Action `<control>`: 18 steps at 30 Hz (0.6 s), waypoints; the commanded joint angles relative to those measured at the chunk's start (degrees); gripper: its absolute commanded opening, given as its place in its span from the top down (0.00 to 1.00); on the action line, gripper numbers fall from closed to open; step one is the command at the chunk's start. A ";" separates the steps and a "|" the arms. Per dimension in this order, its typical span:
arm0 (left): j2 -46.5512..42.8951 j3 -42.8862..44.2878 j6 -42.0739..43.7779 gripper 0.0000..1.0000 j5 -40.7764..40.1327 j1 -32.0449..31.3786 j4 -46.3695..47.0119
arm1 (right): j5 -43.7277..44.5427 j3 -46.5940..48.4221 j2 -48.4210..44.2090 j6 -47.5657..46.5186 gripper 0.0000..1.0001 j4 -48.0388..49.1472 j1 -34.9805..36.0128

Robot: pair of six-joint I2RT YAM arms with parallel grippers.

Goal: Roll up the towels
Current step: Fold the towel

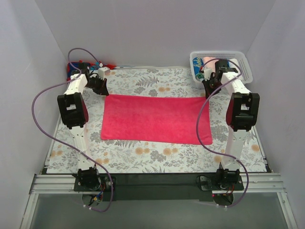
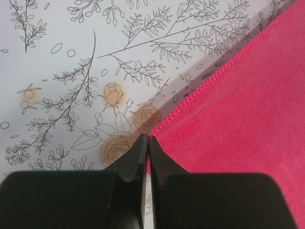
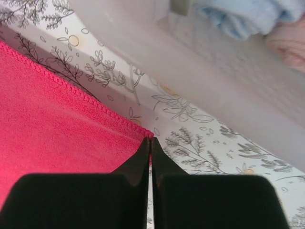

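A hot-pink towel (image 1: 155, 119) lies flat and spread out in the middle of the floral table cloth (image 1: 157, 155). My left gripper (image 1: 104, 90) is at the towel's far left corner. In the left wrist view it (image 2: 147, 139) is shut on that corner, with pink cloth (image 2: 238, 109) pinched between the jaws. My right gripper (image 1: 208, 91) is at the far right corner and is likewise shut (image 3: 149, 141) on the hemmed corner of the towel (image 3: 57, 129). A red and blue towel (image 1: 72, 69) lies at the back left, mostly hidden behind the left arm.
A white slotted basket (image 1: 244, 61) stands at the back right, just beyond my right gripper, with rolled cloths inside. In the right wrist view its wall (image 3: 214, 76) is close ahead. The enclosure walls border the table on three sides.
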 commanded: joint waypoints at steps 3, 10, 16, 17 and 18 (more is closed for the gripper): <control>-3.90 -0.64 1.36 1.00 0.92 1.06 -0.45 | -1.15 3.38 -1.26 -2.92 0.99 -0.25 -1.52; -12.59 -8.63 10.05 1.00 3.55 2.38 -3.60 | -3.00 -6.81 -9.69 -9.06 0.99 -0.34 -1.61; -22.18 -22.32 23.49 1.00 4.17 3.26 -7.21 | -3.35 -18.41 -17.87 -12.85 0.99 -0.34 -1.61; -24.19 -25.75 26.82 1.00 4.00 3.26 -8.08 | -3.09 -20.86 -20.05 -13.90 0.99 -0.34 -1.70; -26.03 -27.26 28.50 1.00 4.08 3.35 -9.14 | -2.74 -23.06 -20.86 -15.13 0.99 -0.43 -1.70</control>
